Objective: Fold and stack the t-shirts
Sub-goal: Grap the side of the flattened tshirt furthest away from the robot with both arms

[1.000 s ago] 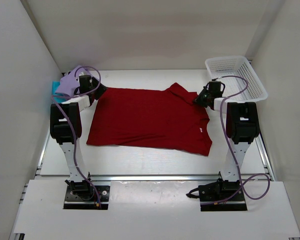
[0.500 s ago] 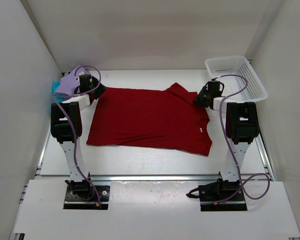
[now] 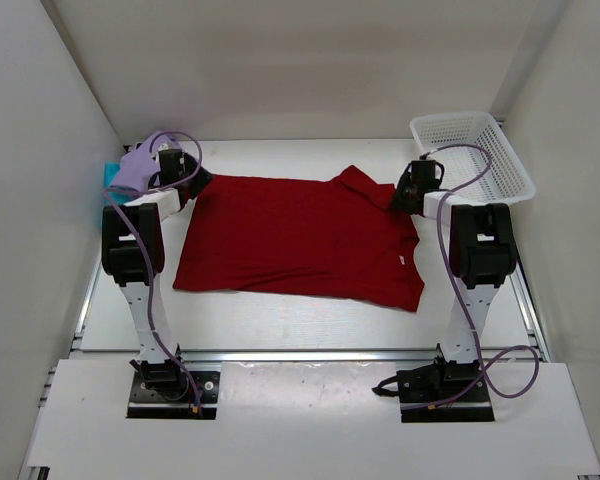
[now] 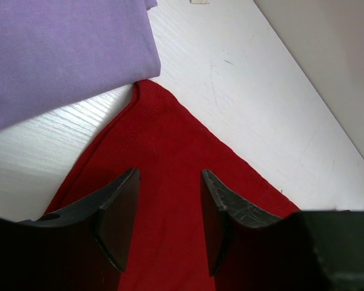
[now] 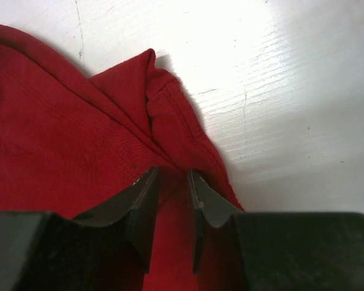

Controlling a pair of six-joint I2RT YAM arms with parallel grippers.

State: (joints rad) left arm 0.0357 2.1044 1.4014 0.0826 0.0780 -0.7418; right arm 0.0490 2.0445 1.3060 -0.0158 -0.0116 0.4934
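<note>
**A:** Left pincer [image 4: 170, 176]?
**B:** About half open, gripping nothing. Corner of the dark red shirt [image 3: 290, 240] flat on the tabletop [image 4: 242, 91] right beneath it, lavender shirt [image 4: 60, 54] just ahead, off to the left.
**A:** And the right pincer [image 5: 171, 173]?
**B:** Only slightly apart, not clamping anything by the looks of it. Bunched red sleeve fold right under and ahead of the tips.
</note>
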